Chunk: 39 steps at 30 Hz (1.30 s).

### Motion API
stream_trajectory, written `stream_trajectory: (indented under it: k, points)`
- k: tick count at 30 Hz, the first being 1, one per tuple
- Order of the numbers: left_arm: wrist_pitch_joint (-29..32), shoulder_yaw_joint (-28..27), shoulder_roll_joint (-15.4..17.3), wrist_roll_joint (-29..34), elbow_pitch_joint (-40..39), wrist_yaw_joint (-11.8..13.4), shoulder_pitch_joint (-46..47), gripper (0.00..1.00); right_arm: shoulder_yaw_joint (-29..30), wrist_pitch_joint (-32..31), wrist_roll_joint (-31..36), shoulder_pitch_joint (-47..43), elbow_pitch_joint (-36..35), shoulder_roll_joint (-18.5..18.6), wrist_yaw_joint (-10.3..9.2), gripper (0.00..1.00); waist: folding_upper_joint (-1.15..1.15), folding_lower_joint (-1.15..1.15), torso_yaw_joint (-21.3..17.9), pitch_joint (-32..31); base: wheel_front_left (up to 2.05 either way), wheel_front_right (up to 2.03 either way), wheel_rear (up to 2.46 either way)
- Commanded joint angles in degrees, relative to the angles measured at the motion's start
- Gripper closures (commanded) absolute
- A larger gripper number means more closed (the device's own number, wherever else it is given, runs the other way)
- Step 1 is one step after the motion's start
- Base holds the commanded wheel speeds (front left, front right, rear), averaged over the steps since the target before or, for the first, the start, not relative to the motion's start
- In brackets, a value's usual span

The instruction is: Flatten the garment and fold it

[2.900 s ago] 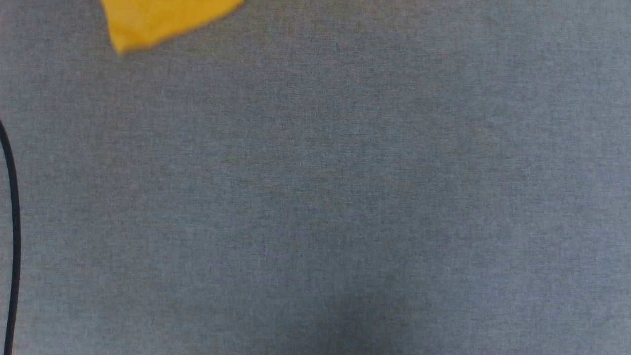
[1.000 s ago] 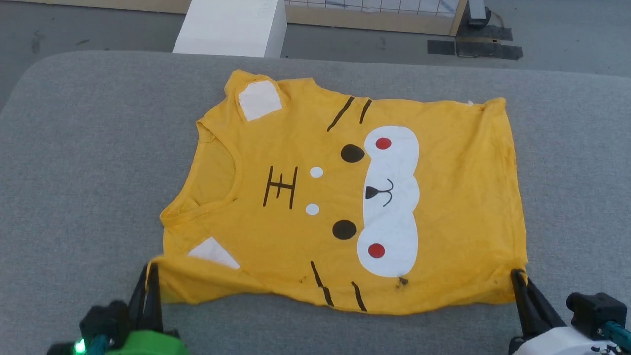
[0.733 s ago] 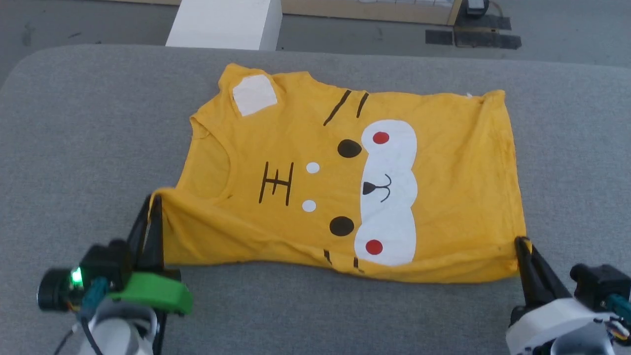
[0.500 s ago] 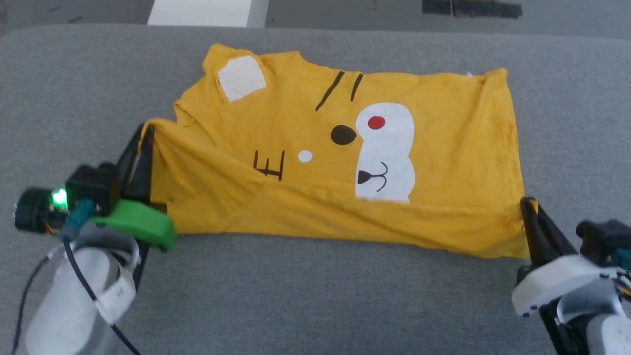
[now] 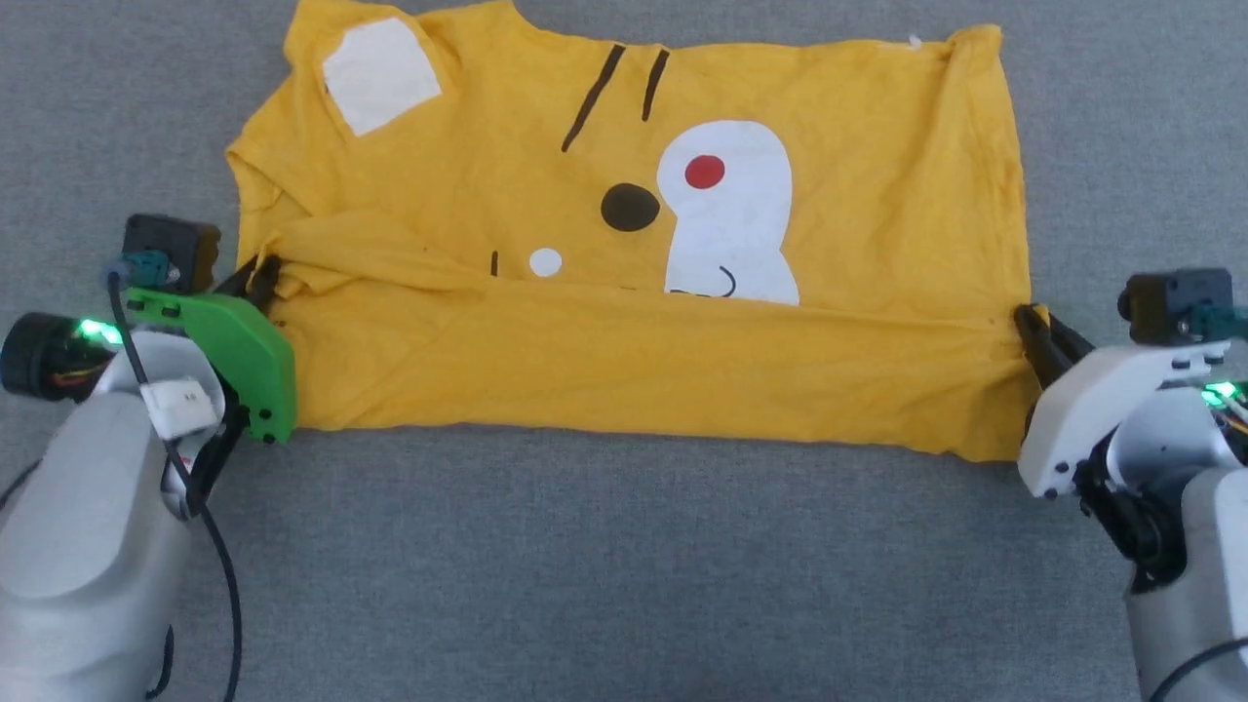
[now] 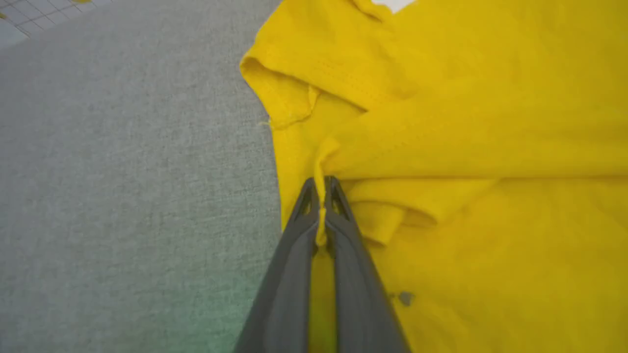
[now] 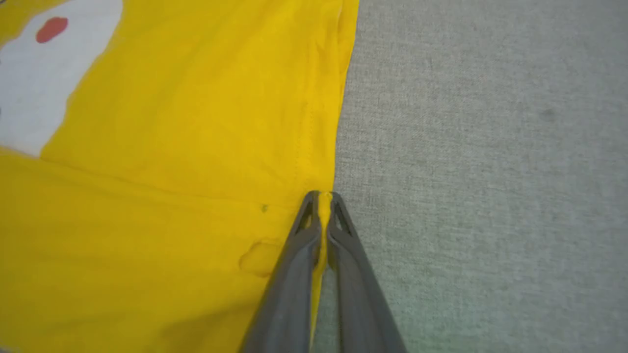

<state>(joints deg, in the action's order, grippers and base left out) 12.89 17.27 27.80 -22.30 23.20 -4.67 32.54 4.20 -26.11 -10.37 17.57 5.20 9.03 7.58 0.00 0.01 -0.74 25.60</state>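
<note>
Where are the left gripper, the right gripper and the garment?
left gripper (image 6: 321, 183), left wrist view, between the fingertips
right gripper (image 7: 324, 195), right wrist view, between the fingertips
garment (image 5: 624, 361), head view, plain folded-over panel

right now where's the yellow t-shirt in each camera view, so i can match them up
Head view: the yellow t-shirt lies across the upper middle, between the left hand and the right hand.
Left wrist view: it covers the right half; the left hand pinches its edge.
Right wrist view: it covers the left half; the right hand pinches its edge.
Shared landmark: the fold line running between both hands.
</note>
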Motion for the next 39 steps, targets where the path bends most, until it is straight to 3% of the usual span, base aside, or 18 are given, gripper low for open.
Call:
stream_trajectory:
  k: [1, 6, 7, 8, 9, 13, 18, 23, 24, 31, 36, 37, 39]
  points:
    - [2.72, 0.40, 0.42, -1.45, 1.43, -0.55, 0.61, 1.00, -0.32, -2.46, -0.63, 1.27, 0.53, 0.14, -0.09, 1.00, 0.00, -0.01, -0.60, 1.03, 0.00, 0.00, 0.00]
    - [12.58, -0.34, -0.80, -7.66, 4.09, -0.85, -0.87, 1.00, -0.84, -10.52, -2.42, 3.51, 0.12, 0.41, -0.09, 1.00, 0.00, -0.01, -0.17, 0.79, 0.00, 0.00, 0.00]
    - [13.43, -0.79, -1.15, -8.57, 4.06, -0.43, -1.20, 0.75, -0.69, -11.46, -2.60, 3.57, -0.19, 0.34, -0.09, 1.00, 0.00, -0.01, 0.00, 0.52, 0.00, 0.00, 0.00]
    - [13.23, -1.31, -1.45, -9.09, 3.52, 0.17, -1.55, 0.11, -0.48, -12.08, -2.85, 3.54, -0.78, 0.18, -0.09, 0.69, 0.00, -0.01, 0.23, 0.06, 0.00, 0.00, 0.00]
    - [11.82, -1.69, -1.57, -8.95, 2.55, 0.68, -1.82, 0.00, -0.44, -12.12, -2.98, 3.43, -1.42, 0.14, -0.09, 0.00, 0.00, -0.01, 0.39, -0.31, 0.00, 0.00, 0.00]
    - [0.13, -3.45, -2.18, -5.89, -1.83, 4.25, -4.17, 0.00, 0.47, -9.03, -3.10, 1.57, -4.28, -0.61, -0.09, 0.00, 0.00, -0.01, 1.20, -2.80, 0.00, 0.00, 0.00]
    - [-17.16, -6.19, -4.72, -3.14, -7.05, 8.91, -10.07, 0.00, 1.78, 1.53, -1.91, -3.26, -7.66, -2.61, -0.09, 0.00, 0.00, -0.01, 2.17, -6.81, 0.00, 0.00, 0.00]
    - [-25.02, -9.11, -7.59, -3.49, -11.49, 13.26, -17.68, 0.00, 1.68, 13.13, -0.87, -8.85, -9.72, -4.88, -0.09, 0.00, 0.00, -0.01, 2.44, -9.83, 0.00, 0.00, 0.00]
    - [-25.72, -10.19, -8.74, -4.11, -13.04, 15.19, -21.73, 0.00, 1.67, 20.60, -0.71, -11.93, -10.69, -5.76, -0.09, 0.00, 0.00, -0.01, 2.32, -10.59, 0.00, 0.00, 0.00]
    - [-17.17, -11.51, -8.82, -8.67, -12.47, 16.66, -24.45, 0.00, -0.82, 29.69, -1.68, -15.62, -9.65, -6.12, -0.09, 0.00, 0.00, -0.01, 0.26, -10.51, 0.00, 0.00, 0.00]
    - [-7.01, -12.66, -8.10, -12.63, -12.35, 18.90, -24.58, 0.00, -1.72, 30.19, -2.54, -15.62, -8.12, -6.13, -0.09, 0.00, 0.00, -0.01, -2.13, -9.95, 0.00, 0.00, 0.00]
    - [-0.10, -12.89, -7.24, -14.28, -12.57, 21.16, -25.08, 0.00, -2.17, 30.23, -2.96, -15.35, -7.90, -6.14, -0.09, 0.00, 0.00, -0.01, -3.57, -9.57, 0.00, 0.00, 0.00]
    - [3.37, -12.70, -6.62, -14.98, -12.96, 21.92, -25.38, 0.00, -2.40, 30.07, -3.21, -15.33, -7.72, -6.14, -0.09, 0.00, 0.00, -0.01, -4.18, -9.38, 0.00, 0.00, 0.00]
